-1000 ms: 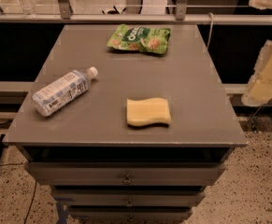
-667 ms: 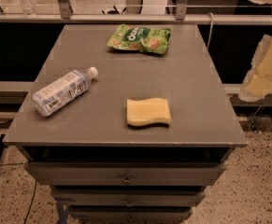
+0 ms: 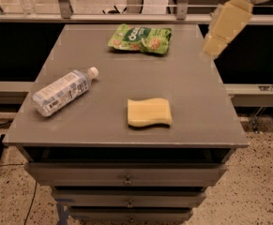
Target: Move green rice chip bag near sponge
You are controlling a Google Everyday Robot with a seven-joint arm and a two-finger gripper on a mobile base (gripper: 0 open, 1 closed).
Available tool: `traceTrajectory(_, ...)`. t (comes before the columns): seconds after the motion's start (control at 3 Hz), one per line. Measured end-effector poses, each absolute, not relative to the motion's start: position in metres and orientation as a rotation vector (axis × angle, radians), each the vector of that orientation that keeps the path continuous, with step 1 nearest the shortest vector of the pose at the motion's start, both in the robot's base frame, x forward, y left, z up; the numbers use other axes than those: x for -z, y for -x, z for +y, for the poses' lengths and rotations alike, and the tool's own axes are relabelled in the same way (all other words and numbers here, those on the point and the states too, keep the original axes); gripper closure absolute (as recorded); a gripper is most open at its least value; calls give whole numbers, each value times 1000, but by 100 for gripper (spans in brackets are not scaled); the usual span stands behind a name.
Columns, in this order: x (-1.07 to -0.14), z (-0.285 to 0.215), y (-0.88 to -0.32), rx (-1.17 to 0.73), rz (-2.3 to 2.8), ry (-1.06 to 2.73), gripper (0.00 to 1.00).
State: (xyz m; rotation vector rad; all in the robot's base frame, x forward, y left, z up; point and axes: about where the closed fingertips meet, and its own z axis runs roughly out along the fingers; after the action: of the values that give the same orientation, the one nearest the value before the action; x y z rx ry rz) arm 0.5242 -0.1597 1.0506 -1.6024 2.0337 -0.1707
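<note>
The green rice chip bag (image 3: 140, 38) lies flat at the back middle of the grey table (image 3: 183, 83). The pale yellow sponge (image 3: 149, 112) lies flat toward the front, right of centre, well apart from the bag. My gripper (image 3: 214, 45) hangs in the air over the table's back right edge, to the right of the bag and above it, touching nothing. Its cream-coloured arm reaches in from the top right corner.
A clear plastic water bottle (image 3: 63, 91) with a white cap lies on its side at the left of the table. Drawers (image 3: 126, 178) sit below the front edge. A rail (image 3: 126, 18) runs behind the table. Speckled floor lies around.
My arm has swung back and left, from beside the table's right edge to over its back right edge. The bag, sponge and bottle have not moved.
</note>
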Motion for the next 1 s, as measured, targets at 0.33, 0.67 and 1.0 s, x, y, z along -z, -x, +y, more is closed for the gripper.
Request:
traceTrajectory(0.33,-1038,-134,-610,68,2016,1583,0)
traceTrajectory(0.67,-1038,-134,-609,69,2016,1584,0)
traceTrajectory(1.0,-1036,-132,-613,58,2008,1570,0)
